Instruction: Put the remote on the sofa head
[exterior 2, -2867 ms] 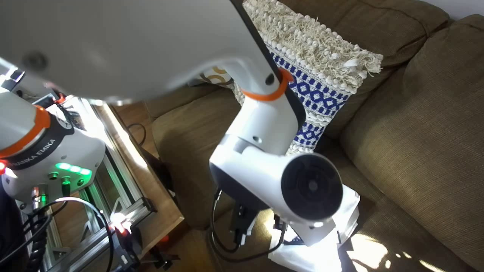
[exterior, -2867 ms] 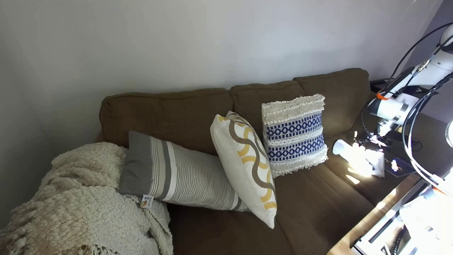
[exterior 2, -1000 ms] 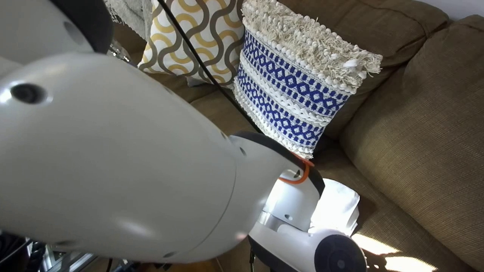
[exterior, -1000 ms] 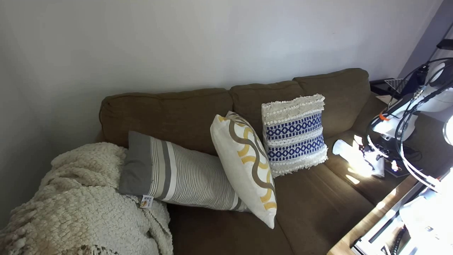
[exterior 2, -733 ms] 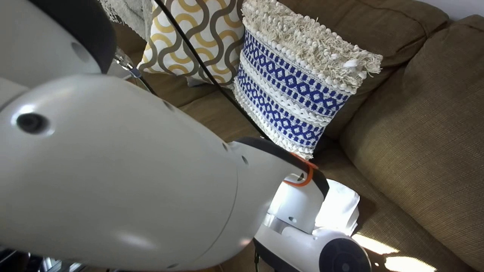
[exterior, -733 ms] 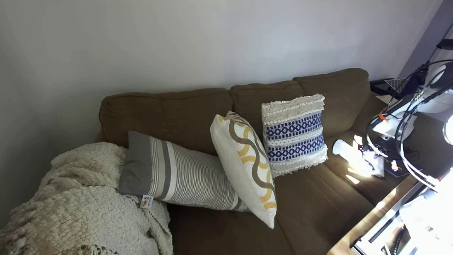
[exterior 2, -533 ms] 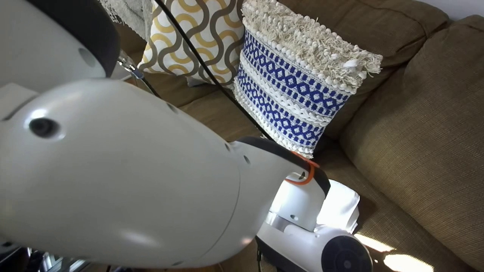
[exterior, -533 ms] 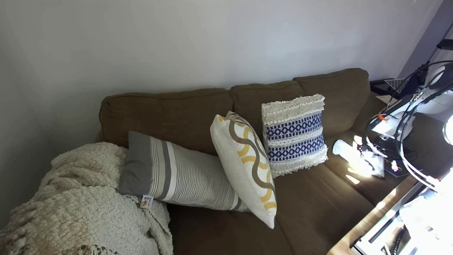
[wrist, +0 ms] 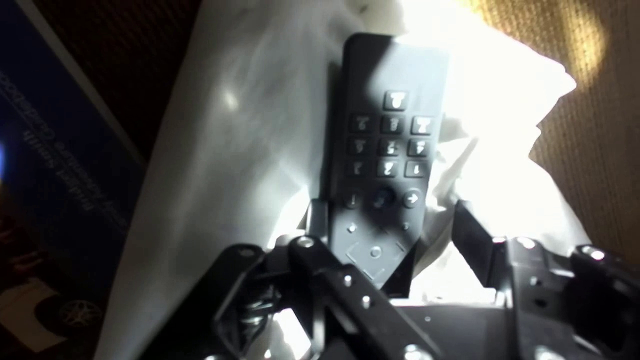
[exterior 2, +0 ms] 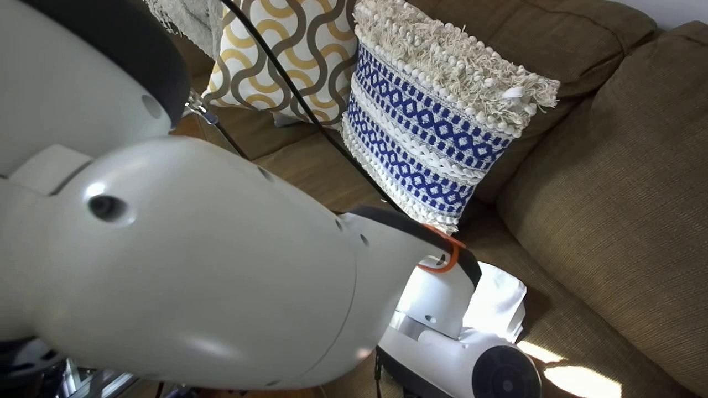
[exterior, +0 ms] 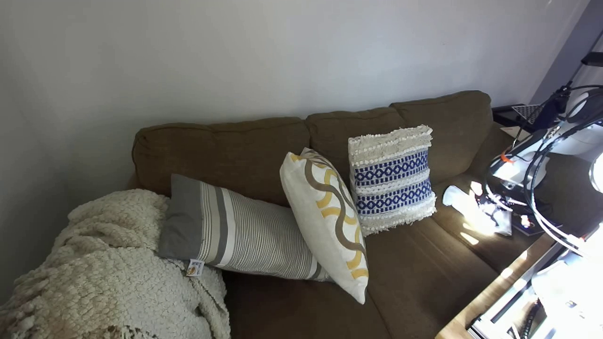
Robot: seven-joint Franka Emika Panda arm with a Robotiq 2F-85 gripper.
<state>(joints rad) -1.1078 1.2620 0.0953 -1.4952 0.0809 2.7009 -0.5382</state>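
In my wrist view the fingers [wrist: 474, 244] stand apart on either side of the remote [wrist: 387, 150], one close at its edge, touching or not I can't tell. The remote lies on a crumpled white sheet [wrist: 235, 155] on the sofa seat [exterior: 410, 263]; in an exterior view I see the sofa head [exterior: 226, 127] higher up, atop the backrest [exterior: 226, 155].

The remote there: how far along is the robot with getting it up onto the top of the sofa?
Done: the wrist view shows the tool at the remote, with a jaw on either side. Under way: seemingly the grasp; the jaws stand open, one clearly apart from the remote. Left: gripping, lifting and placing, since the remote lies on crumpled white material, not on the sofa head.
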